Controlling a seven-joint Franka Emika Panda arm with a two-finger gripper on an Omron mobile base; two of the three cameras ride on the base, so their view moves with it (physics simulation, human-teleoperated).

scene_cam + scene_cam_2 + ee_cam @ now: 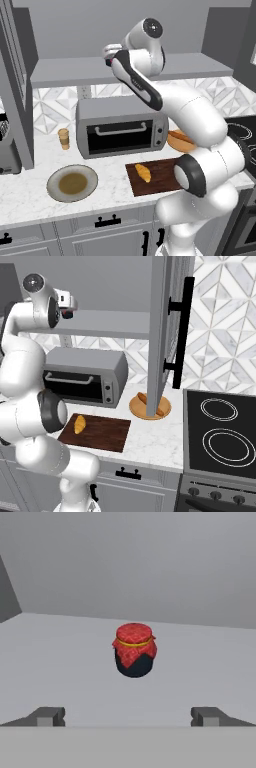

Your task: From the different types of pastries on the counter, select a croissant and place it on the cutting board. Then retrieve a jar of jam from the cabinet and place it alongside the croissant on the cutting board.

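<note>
A small jar of jam [134, 650], dark glass under a red cloth lid, stands upright on the grey shelf of the cabinet [60, 72]. My gripper [127, 716] is open and level with the shelf. The jar is straight ahead between the lines of the two fingertips [47, 716], still a short way off. Down on the counter [30, 195], the golden croissant [143, 172] lies on the left part of the dark brown cutting board [162, 177]. It also lies at the board's left end in the right base view: croissant [79, 424], cutting board [102, 433].
A grey toaster oven [122, 127] sits under the shelf. An orange-brown loaf pastry [145, 399] rests on a tan plate [150, 410]. A paper cup [63, 138] and a grey plate [72, 182] stand left. The open cabinet door [165, 331] hangs beside a black stove [220, 431].
</note>
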